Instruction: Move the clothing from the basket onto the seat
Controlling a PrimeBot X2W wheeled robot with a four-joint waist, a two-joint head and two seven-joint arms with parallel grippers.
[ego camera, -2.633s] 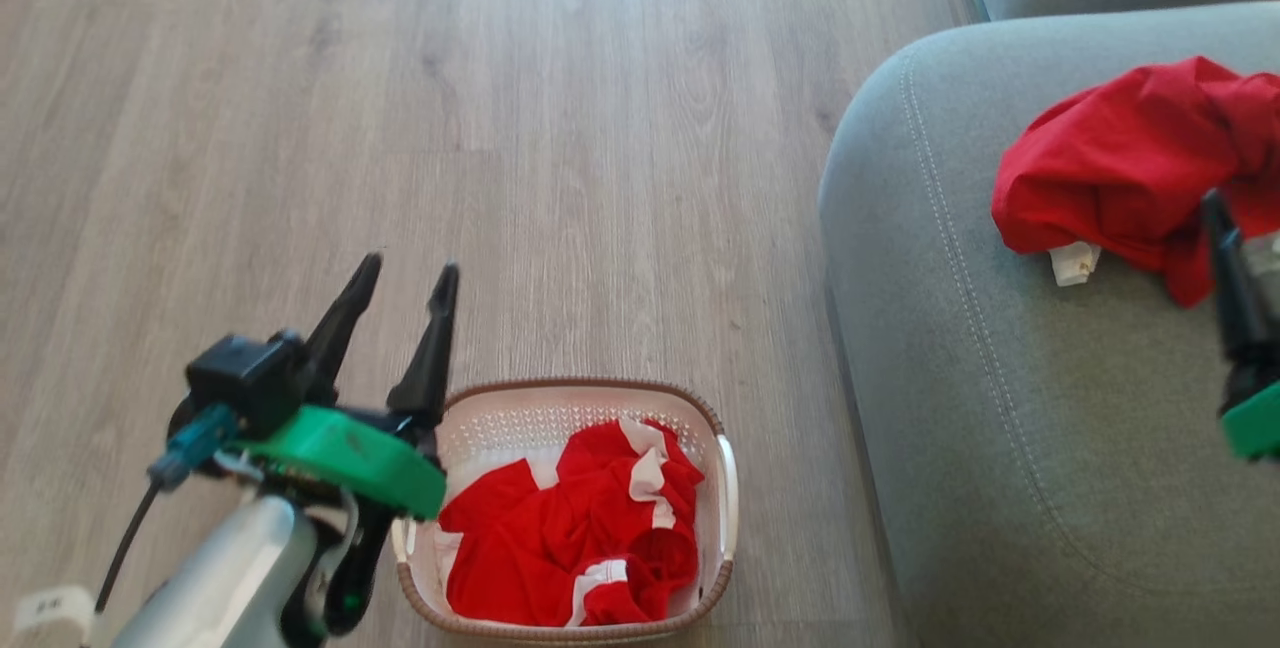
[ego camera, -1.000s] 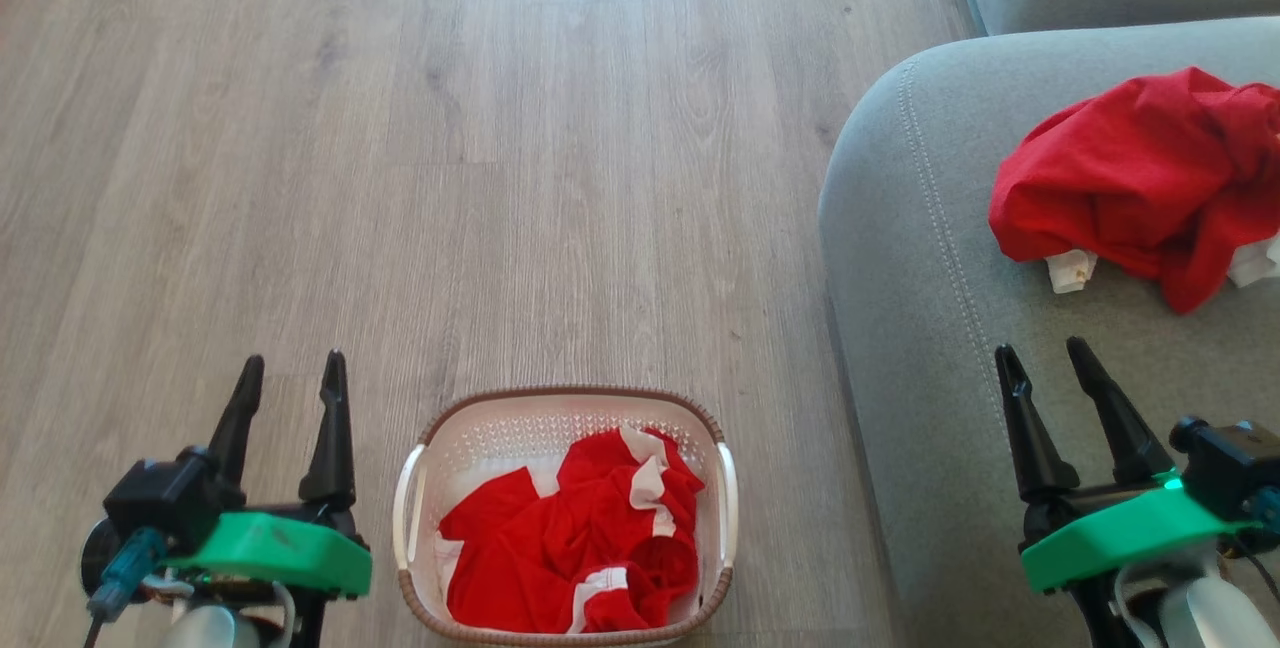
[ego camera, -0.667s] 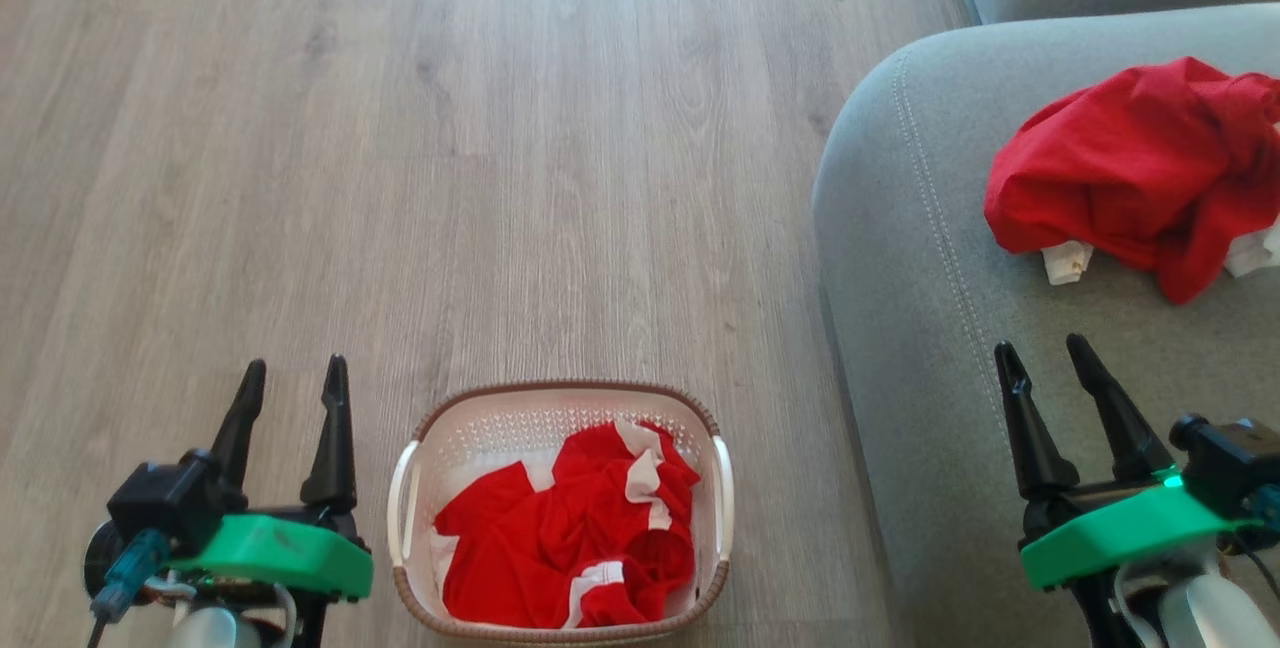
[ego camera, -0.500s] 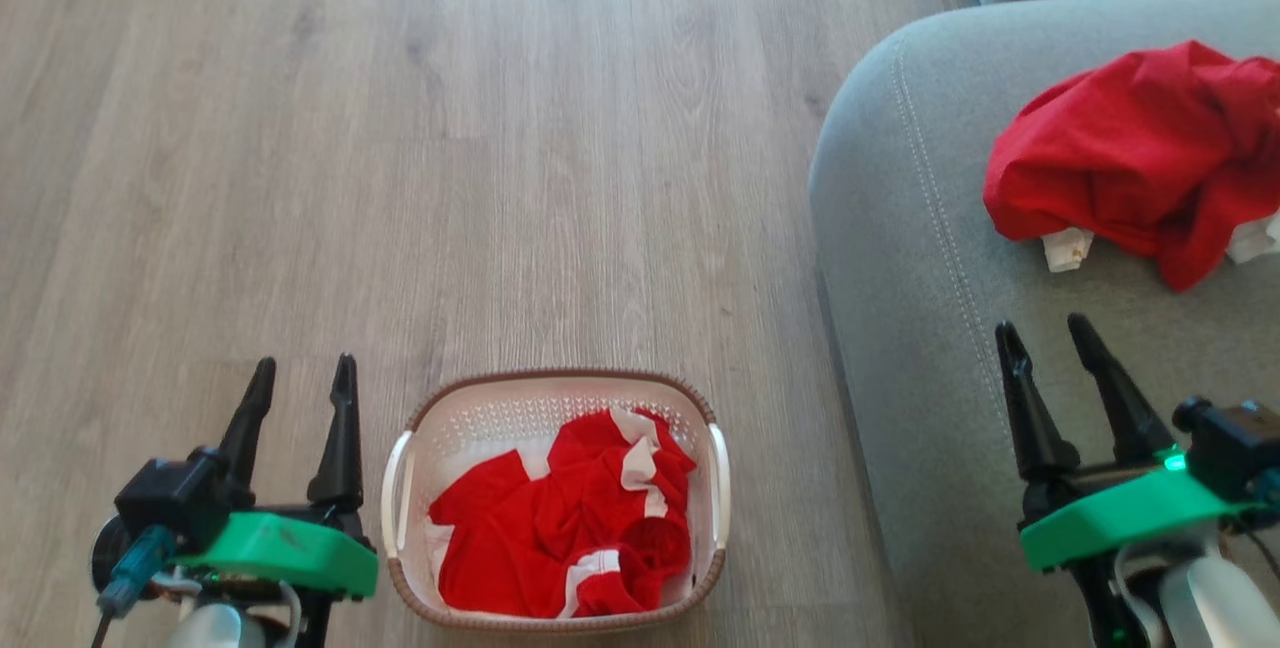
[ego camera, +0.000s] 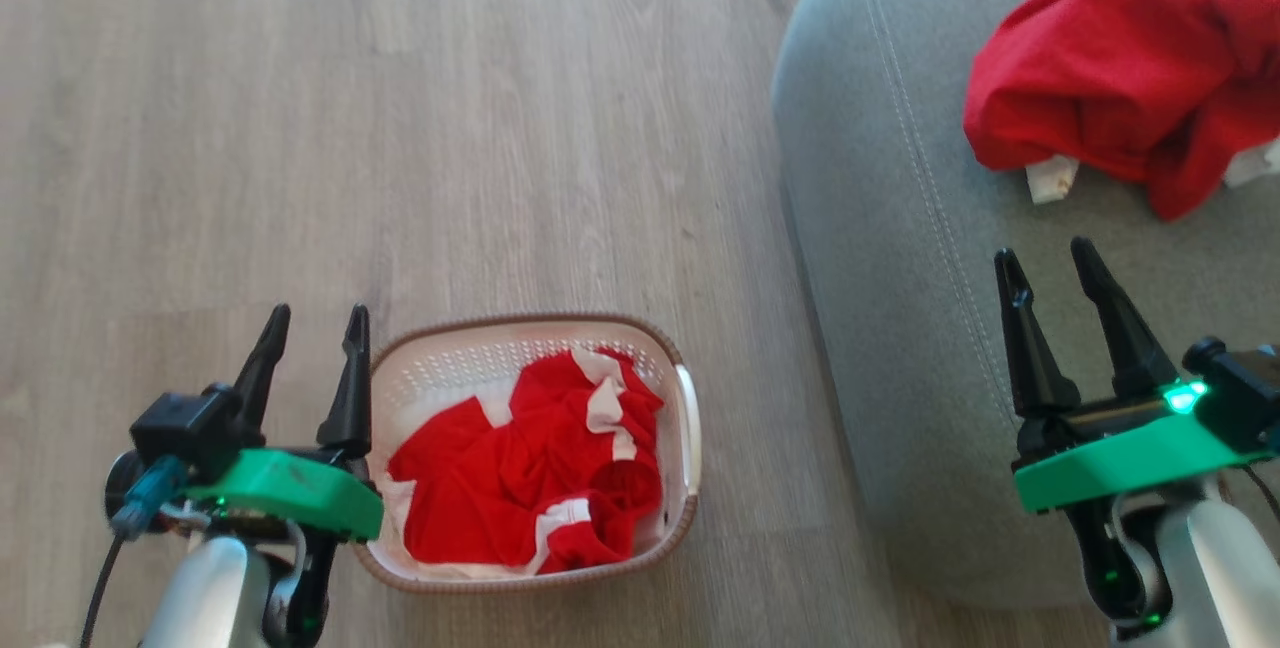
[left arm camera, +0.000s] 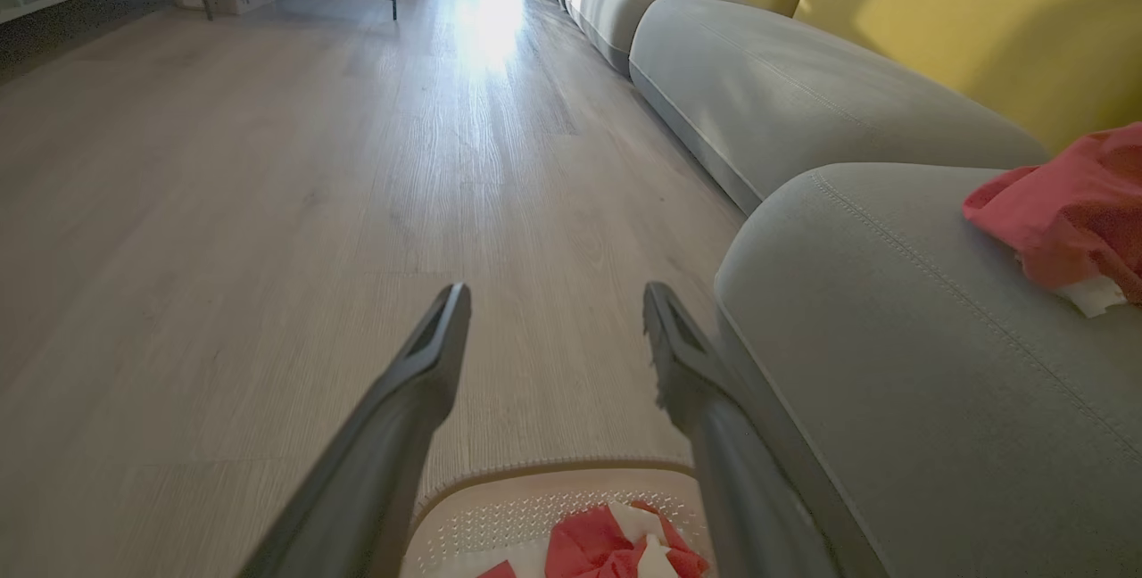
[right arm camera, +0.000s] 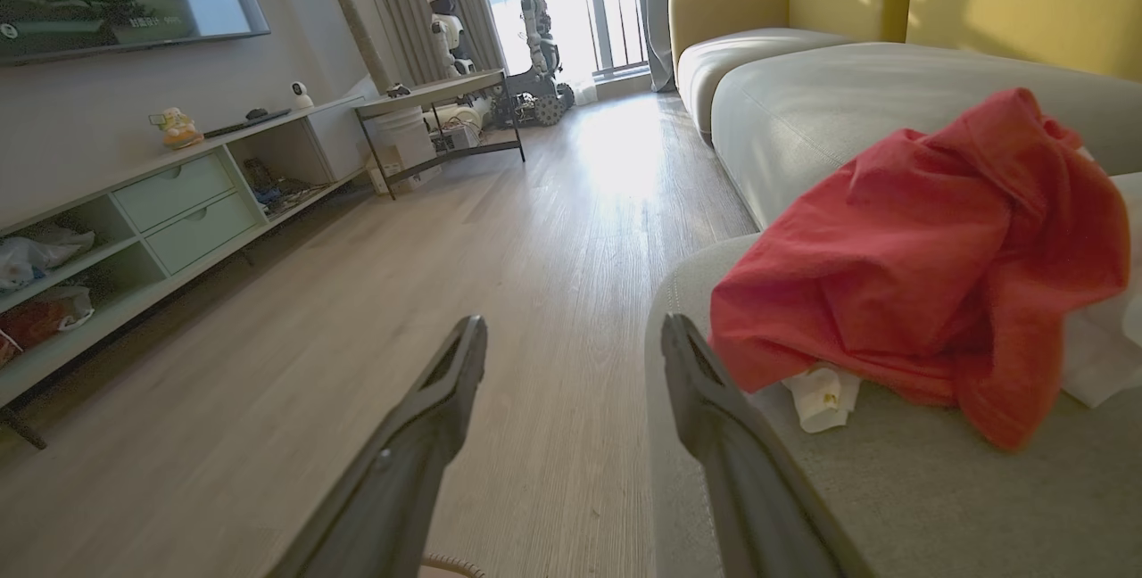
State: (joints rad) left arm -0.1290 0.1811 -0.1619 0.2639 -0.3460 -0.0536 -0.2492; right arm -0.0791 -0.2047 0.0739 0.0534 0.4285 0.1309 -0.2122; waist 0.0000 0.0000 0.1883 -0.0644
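One red-and-white piece of clothing [ego camera: 530, 478] lies crumpled in the white basket [ego camera: 685, 428] on the floor; it also peeks in at the bottom of the left wrist view [left arm camera: 616, 551]. A second red piece of clothing [ego camera: 1120, 78] rests on the grey-green seat [ego camera: 900, 328], close ahead in the right wrist view [right arm camera: 919, 266]. My left gripper [ego camera: 312, 323] stands open and empty just left of the basket's far left corner. My right gripper [ego camera: 1045, 263] is open and empty over the seat, short of the red garment.
Pale wood floor [ego camera: 400, 128] stretches ahead and to the left. Further sofa cushions [left arm camera: 785, 96] with yellow backs [left arm camera: 972, 34] run along the right. A low shelf unit [right arm camera: 134, 230], a small table [right arm camera: 437, 105] and another robot [right arm camera: 540, 34] stand far off.
The whole head view has shifted, with the floor scene sliding left and the seat rising in the picture, so the camera moved. Both grippers stay open and empty in much the same pose.
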